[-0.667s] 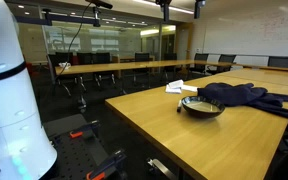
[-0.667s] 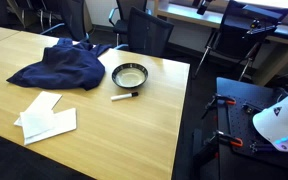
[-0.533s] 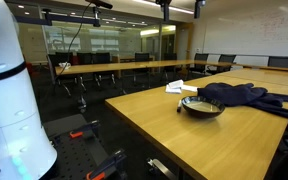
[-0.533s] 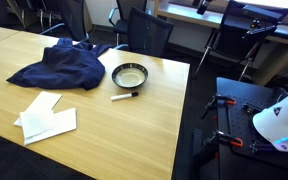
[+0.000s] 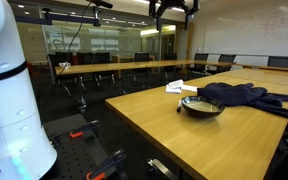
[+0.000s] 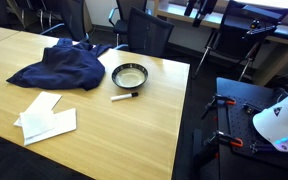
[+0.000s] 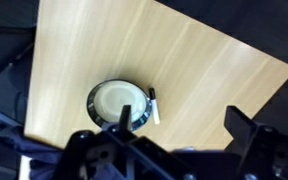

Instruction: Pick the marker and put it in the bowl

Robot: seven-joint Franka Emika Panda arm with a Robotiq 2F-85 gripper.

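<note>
A white marker with a black cap [image 6: 124, 96] lies flat on the wooden table [image 6: 134, 130], just beside a round bowl [image 6: 129, 75]. The wrist view shows the marker [image 7: 153, 107] touching the right rim of the bowl [image 7: 116, 103]. The bowl also shows in an exterior view [image 5: 202, 105]; the marker is visible there. My gripper [image 7: 184, 125] hangs high above the table, open and empty, its two fingers wide apart. It shows at the top edge in both exterior views [image 5: 174, 8] [image 6: 197, 8].
A dark blue cloth [image 6: 64, 65] lies next to the bowl. White papers [image 6: 46, 118] lie further along the table. Office chairs [image 6: 144, 30] stand at the far edge. The robot's white base [image 5: 4, 90] stands off the table end.
The gripper has come further into view at the top of both exterior views. The marker, bowl and cloth have not moved.
</note>
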